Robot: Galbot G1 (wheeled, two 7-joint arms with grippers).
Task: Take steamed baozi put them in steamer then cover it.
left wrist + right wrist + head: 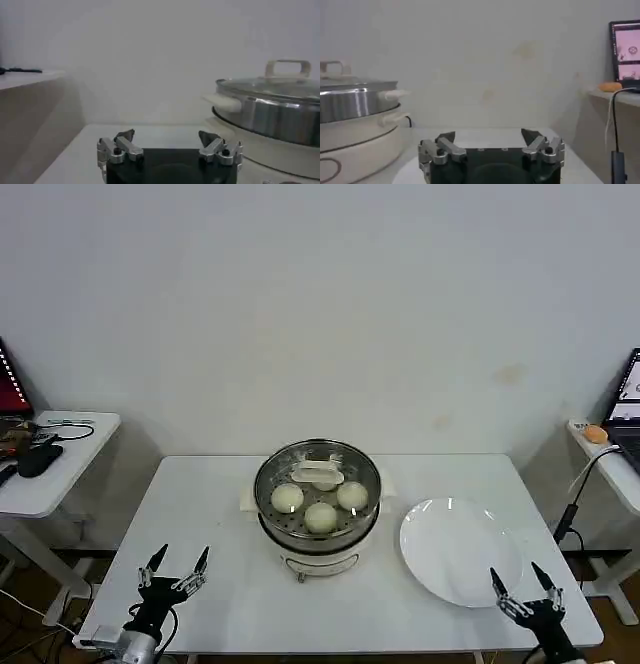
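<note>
The left gripper (pixel 178 569) hovers at the table's near left corner, fingers spread wide and holding nothing. The right gripper (pixel 526 589) hovers at the near right corner, also spread wide and empty, its fingertips just over the near rim of the bare white plate (pixel 455 549).

Farther in, at the middle of the white table (pixel 200 504), stands the steamer (pixel 318 529). The glass lid (pixel 280 464) sits flat on its rim, handle (pixel 318 474) on top. Through the glass three baozi (pixel 320 516) show plainly; a fourth seems to sit under the handle, partly hidden.

Both grippers are raised and well apart from the steamer, which lies ahead and inward from each: forward and to the right of the left one, forward and to the left of the right one. The left arm looks clearly nearer. The lid handle's long axis runs side to side across the table.

With buns inside, lid on and plate bare, the task looks finished, and no further reach seems called for.

Beyond the table is a plain wall, with side desks at either edge.
</note>
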